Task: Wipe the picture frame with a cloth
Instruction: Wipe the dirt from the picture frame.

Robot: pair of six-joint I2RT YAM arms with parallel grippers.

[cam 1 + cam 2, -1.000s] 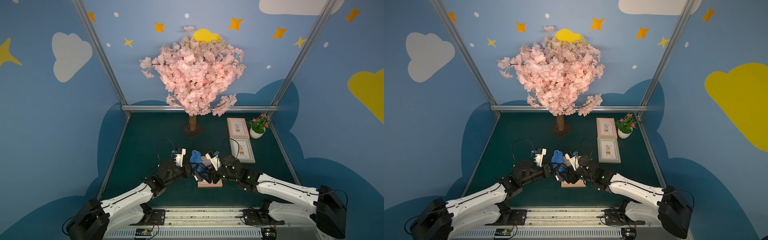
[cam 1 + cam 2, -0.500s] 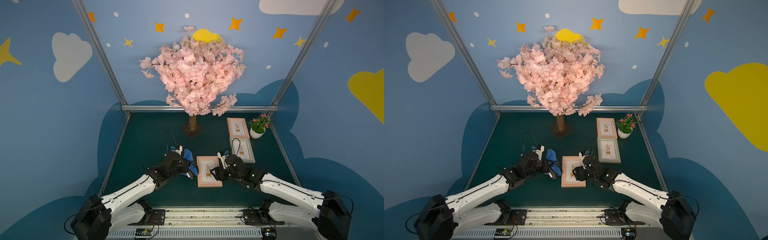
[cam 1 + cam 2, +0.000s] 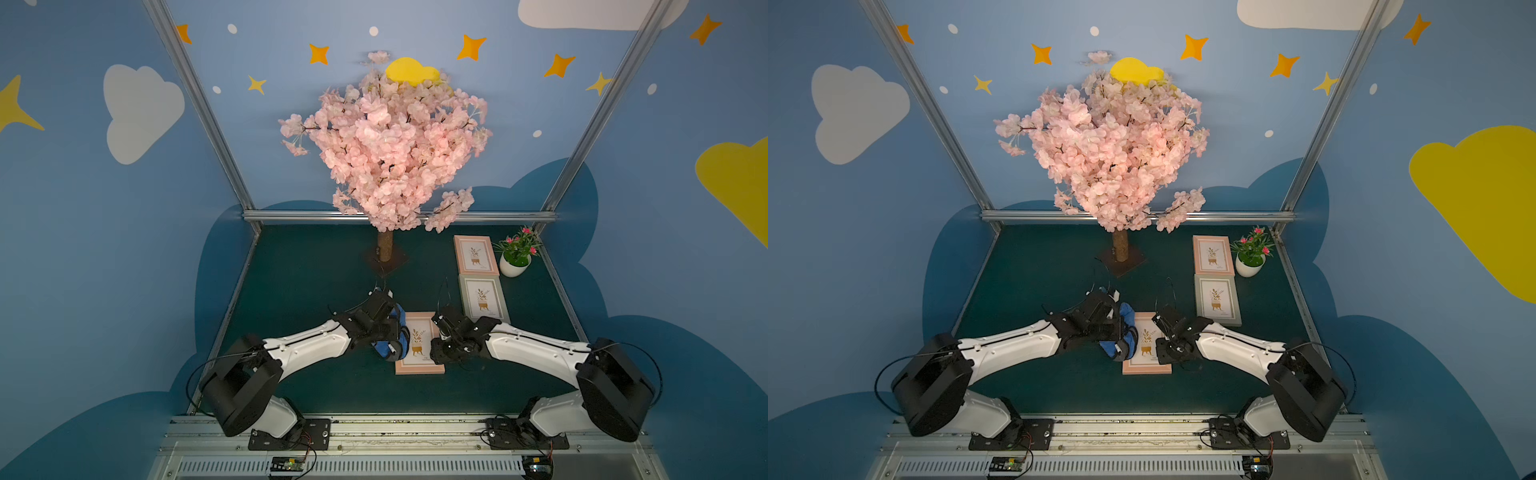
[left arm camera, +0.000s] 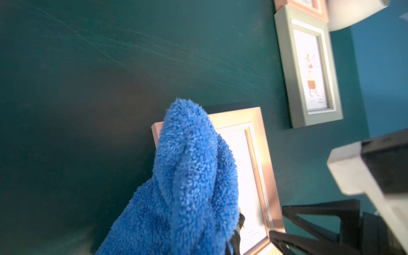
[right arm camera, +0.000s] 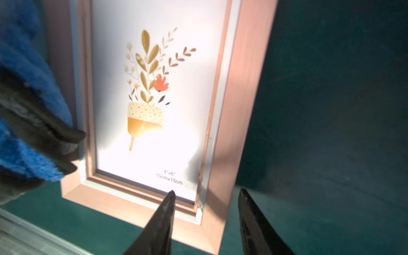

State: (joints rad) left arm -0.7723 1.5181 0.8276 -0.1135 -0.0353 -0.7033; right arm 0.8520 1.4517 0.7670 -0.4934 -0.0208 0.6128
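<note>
Counts: two arms, two claws, one cloth, three frames, one tree and one potted plant, all on one dark green table.

Left to right:
- The left arm has a white shell and black joints.
- The left claw has black fingers clamped tight on the cloth.
- The cloth is fluffy blue plush, bunched into a lump that sticks out past the fingertips.
- The pink picture frame is rectangular and lies flat at near centre. It has wood-look rails and glossy glass over a print of a flower vase.
- The tree stands far centre, with pink blossoms and a rough brown trunk on a dark square base.
- The right claw has pointed black fingers and is about half open.
- The right arm is white and black like the left one.
- The grey-green frame lies flat to the right, same shape.
- The far pink frame lies just behind it.
- The potted plant is far right, with pink flowers in a smooth round white pot.

The cloth sits at the left claw's tips, over the left rail of the pink picture frame. The frame lies between the two claws. The right claw straddles the frame's right rail near its near-right corner, one finger over the glass edge and the other outside over the table. Contact there is hard to tell.
</note>
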